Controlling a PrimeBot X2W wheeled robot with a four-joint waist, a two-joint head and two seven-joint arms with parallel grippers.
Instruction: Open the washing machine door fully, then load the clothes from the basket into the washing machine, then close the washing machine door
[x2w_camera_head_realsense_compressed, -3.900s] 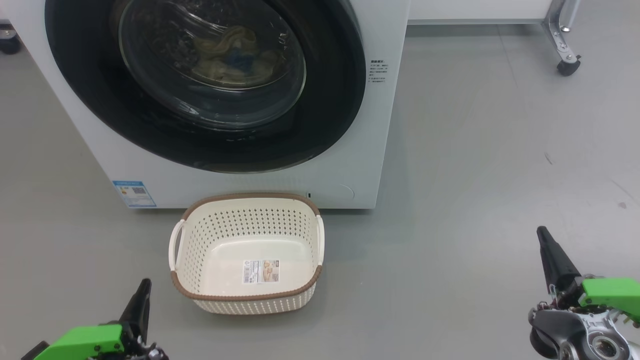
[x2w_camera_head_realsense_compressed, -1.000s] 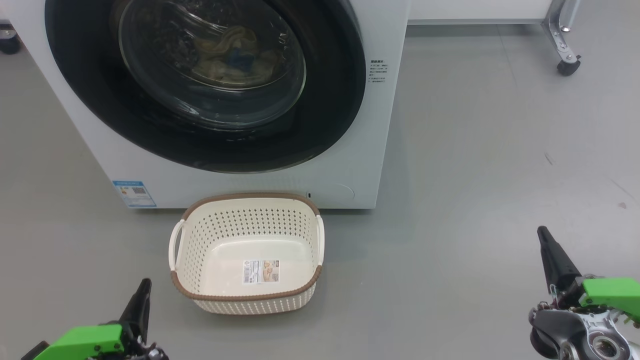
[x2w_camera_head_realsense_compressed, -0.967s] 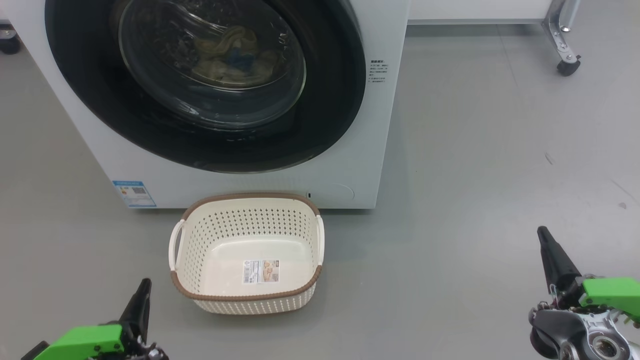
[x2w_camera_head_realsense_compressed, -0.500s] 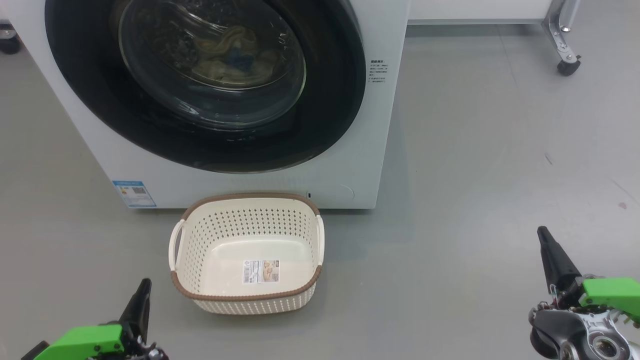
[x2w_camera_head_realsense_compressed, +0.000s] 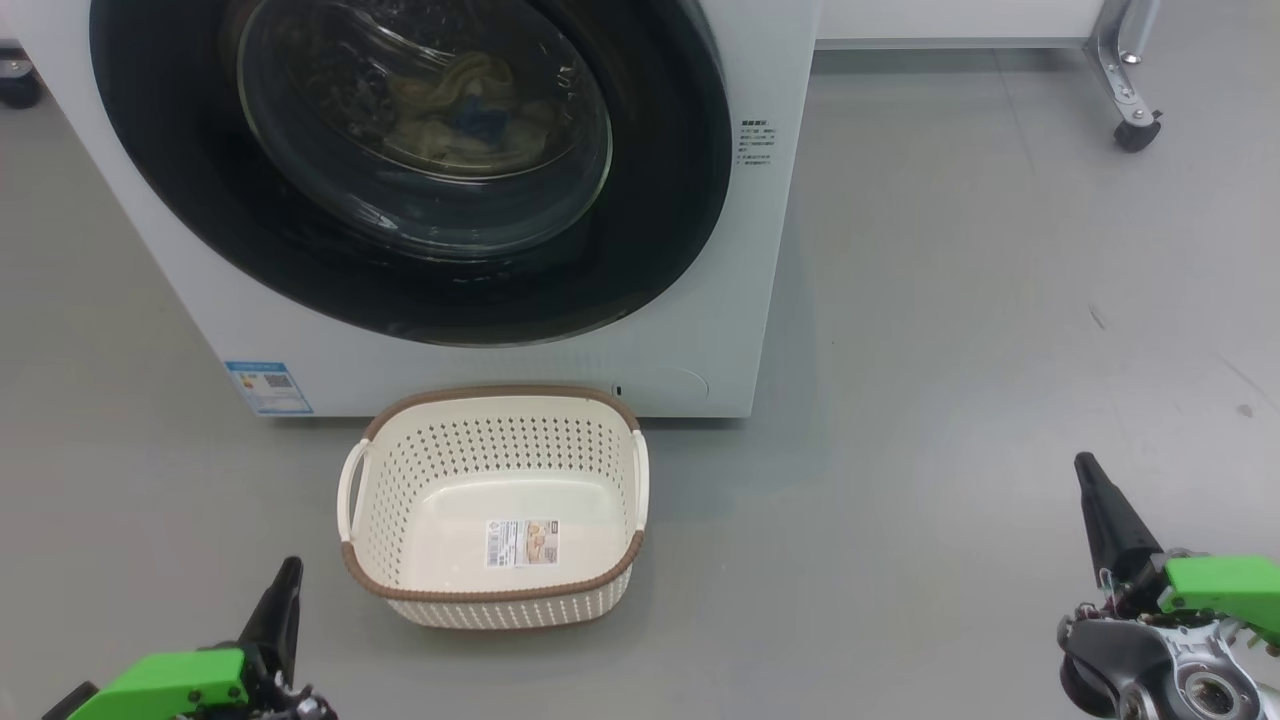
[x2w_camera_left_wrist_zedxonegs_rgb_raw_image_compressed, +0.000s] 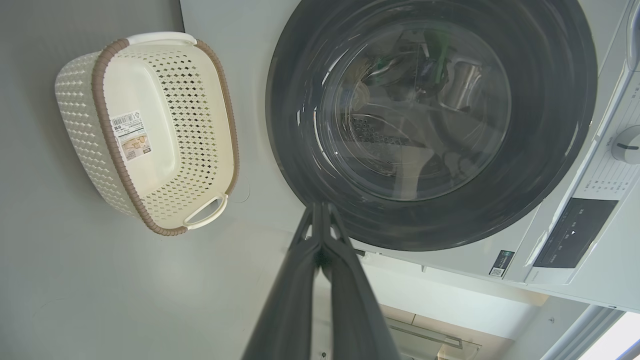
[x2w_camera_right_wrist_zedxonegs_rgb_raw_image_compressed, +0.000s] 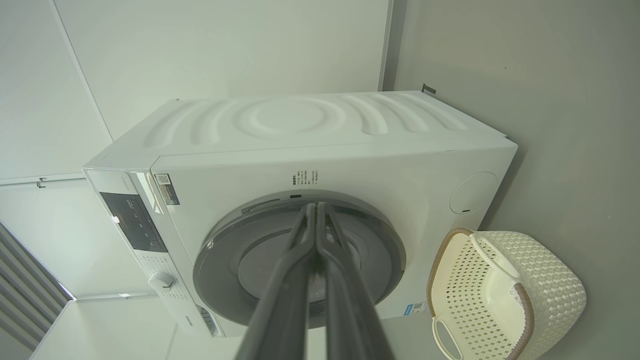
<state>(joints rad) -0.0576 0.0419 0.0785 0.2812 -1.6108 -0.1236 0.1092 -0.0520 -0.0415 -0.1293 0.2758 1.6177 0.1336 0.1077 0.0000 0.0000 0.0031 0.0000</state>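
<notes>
- Nothing has shifted since the earlier frames: both hands and the basket (x2w_camera_head_realsense_compressed: 490, 393) sit where they were.
- Your left hand (x2w_camera_head_realsense_compressed: 288, 578) has its fingers pressed together, empty, at 8 o'clock of the basket and apart from it.
- Your right hand (x2w_camera_head_realsense_compressed: 1087, 474) is likewise pressed together, empty, well apart at 4 o'clock of the basket.
- You see the washing machine door (x2w_camera_head_realsense_compressed: 660, 200) shut against the washing machine (x2w_camera_head_realsense_compressed: 770, 260), at 12 o'clock of the basket.
- The clothes (x2w_camera_head_realsense_compressed: 465, 112) lie behind the door's glass.
- The basket stands on the floor (x2w_camera_head_realsense_compressed: 950, 350), just before the machine, a label (x2w_camera_head_realsense_compressed: 522, 542) on its bottom.
</notes>
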